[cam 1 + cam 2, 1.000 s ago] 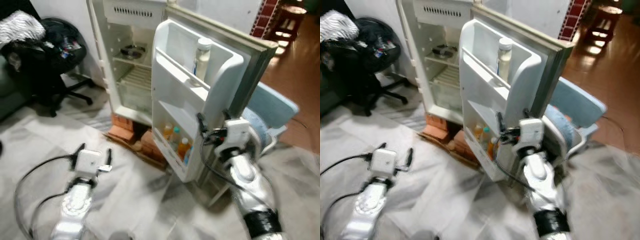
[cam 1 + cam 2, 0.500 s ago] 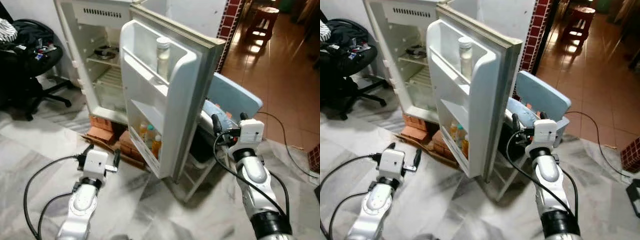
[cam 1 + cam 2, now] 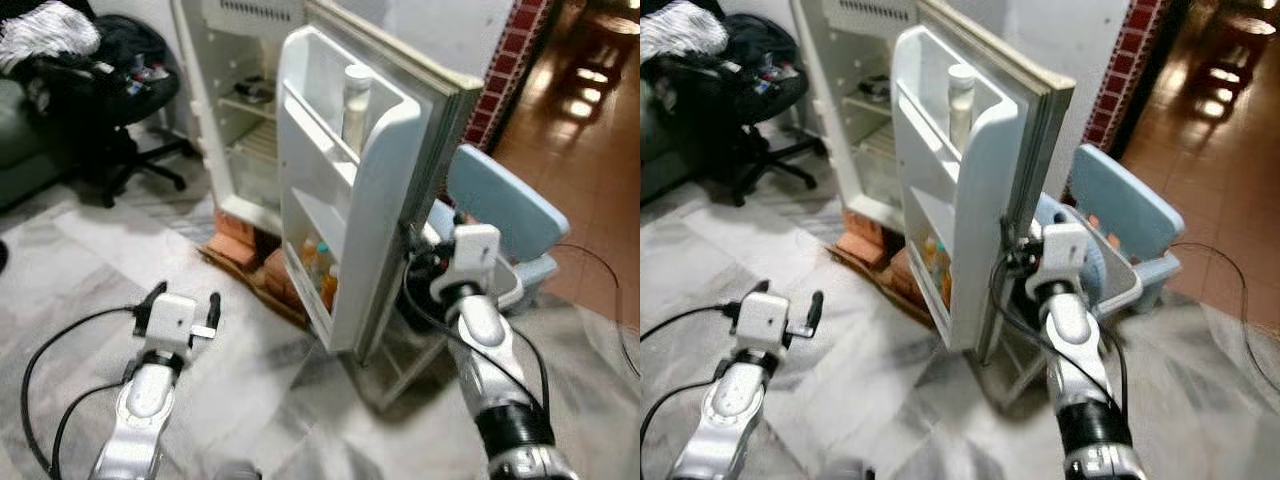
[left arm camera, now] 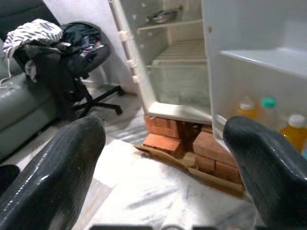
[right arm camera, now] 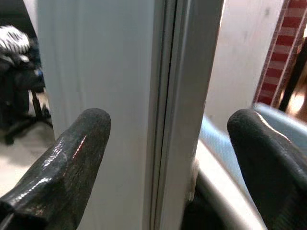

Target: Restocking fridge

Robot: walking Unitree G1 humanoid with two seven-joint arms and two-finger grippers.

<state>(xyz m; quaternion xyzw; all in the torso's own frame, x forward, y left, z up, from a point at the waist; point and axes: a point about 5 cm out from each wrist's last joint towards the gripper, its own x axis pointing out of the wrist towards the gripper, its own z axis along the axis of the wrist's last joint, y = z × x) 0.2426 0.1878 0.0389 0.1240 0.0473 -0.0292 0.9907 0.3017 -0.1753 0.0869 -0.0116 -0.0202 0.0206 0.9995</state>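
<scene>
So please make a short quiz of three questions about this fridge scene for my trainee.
1. True or false: the fridge door stands open.
2. Which gripper is at the door's outer edge? A) left gripper B) right gripper
3. Fill in: the tall white bottle stands on the door's ____ shelf.

Key: 1 true. 2 B; its open fingers straddle the edge. 3 top; the orange bottles sit on the bottom shelf.

Grey marbled floor [image 3: 90, 260], a cluttered black office chair [image 3: 120, 90], and seemingly a brick pillar [image 3: 505, 70].
</scene>
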